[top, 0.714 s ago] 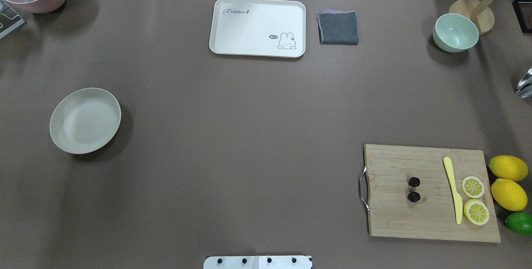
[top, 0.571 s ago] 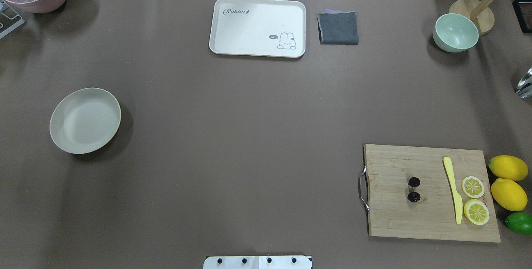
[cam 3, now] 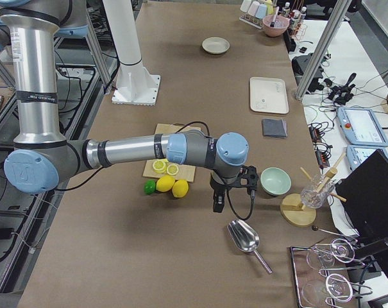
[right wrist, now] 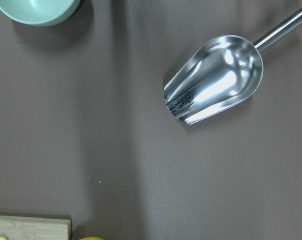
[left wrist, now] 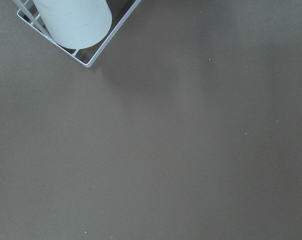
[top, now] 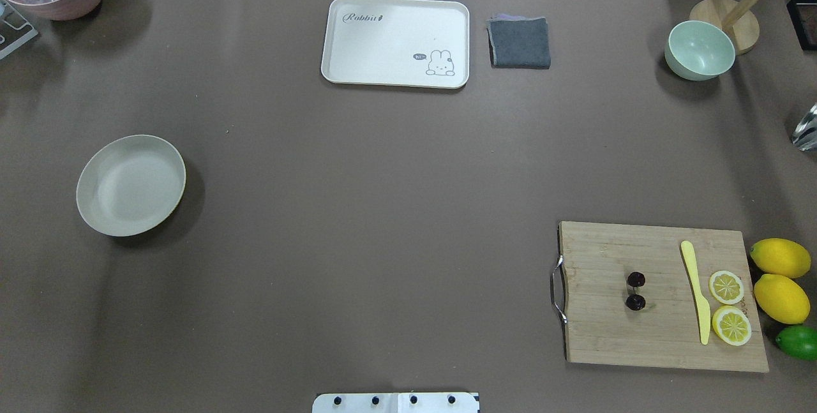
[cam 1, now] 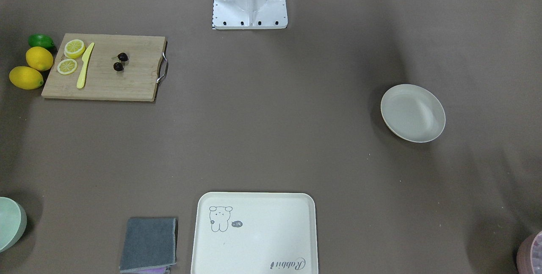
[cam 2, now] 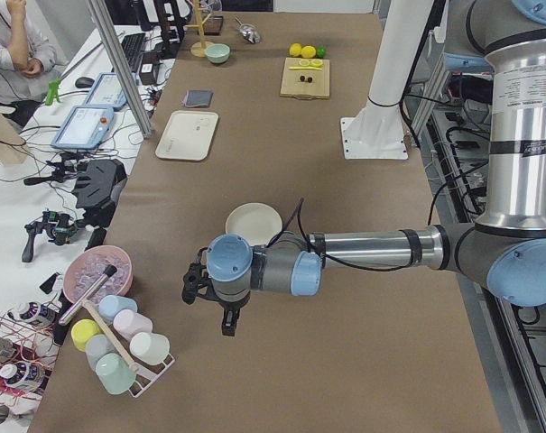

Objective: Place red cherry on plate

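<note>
The red cherry point(top: 635, 302), a pair of tiny dark fruits, lies on a wooden cutting board point(top: 606, 336) at the near right; it also shows in the front view point(cam 1: 118, 67). The round off-white plate point(top: 131, 185) sits far off on the left side of the table point(cam 1: 413, 113), with nothing on it. Neither gripper appears in the overhead or front views. My left gripper point(cam 2: 217, 311) hangs beyond the plate near a cup rack. My right gripper point(cam 3: 222, 199) hangs past the lemons. Whether either is open or shut, I cannot tell.
On the board lie a yellow knife point(top: 696, 292) and two lemon slices point(top: 726, 286). Two lemons point(top: 780, 258) and a lime point(top: 798, 341) sit beside it. A rabbit tray point(top: 396, 41), grey cloth point(top: 519, 43) and green bowl point(top: 699, 50) line the far edge. A metal scoop point(right wrist: 215, 80) lies under the right wrist.
</note>
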